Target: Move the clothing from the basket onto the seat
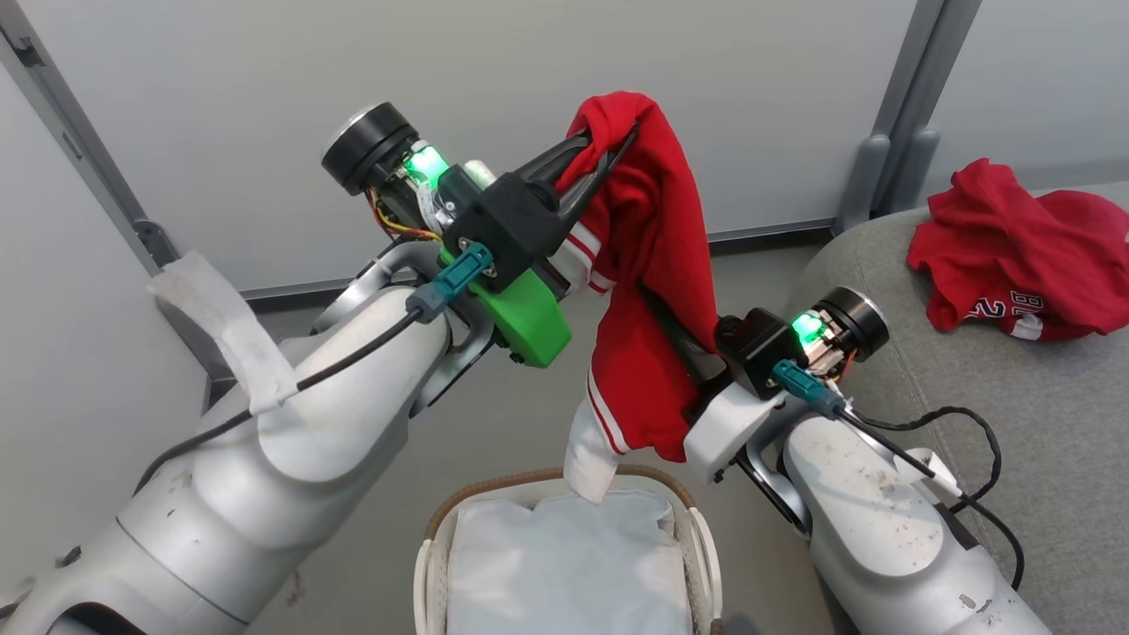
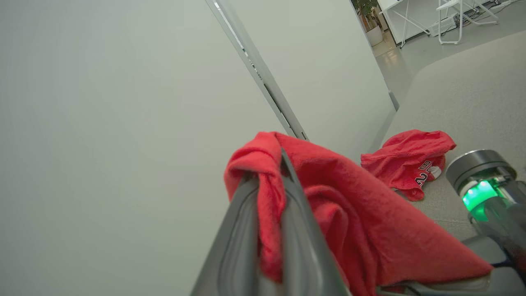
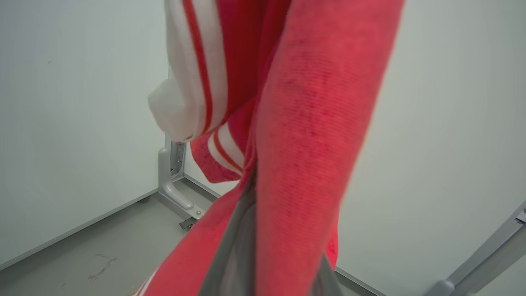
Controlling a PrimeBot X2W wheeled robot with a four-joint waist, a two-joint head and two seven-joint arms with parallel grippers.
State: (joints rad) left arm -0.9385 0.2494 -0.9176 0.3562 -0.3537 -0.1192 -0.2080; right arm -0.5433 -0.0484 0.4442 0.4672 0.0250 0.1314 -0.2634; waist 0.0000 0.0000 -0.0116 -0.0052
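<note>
One piece of the clothing, a red garment point(image 1: 648, 229) with white striped trim, hangs in the air above the basket point(image 1: 494, 490). My left gripper point(image 1: 609, 145) is shut on its top fold, and the pinch shows close up in the left wrist view point(image 2: 269, 193). My right gripper point(image 1: 654, 304) is lower down, shut on the same garment, whose cloth point(image 3: 304, 123) drapes over its fingers point(image 3: 240, 246). A white cuff point(image 1: 586, 459) dangles just above the basket's white liner point(image 1: 564, 564). A second red garment point(image 1: 1023, 251) with white lettering lies crumpled on the grey seat point(image 1: 1014, 423), also visible in the left wrist view point(image 2: 411, 158).
Pale partition walls point(image 1: 529, 70) with grey metal posts point(image 1: 900, 115) stand close behind the arms. The grey floor point(image 1: 494, 423) surrounds the basket. The seat point(image 2: 472, 82) stretches away to the right, with white furniture point(image 2: 448, 20) far beyond it.
</note>
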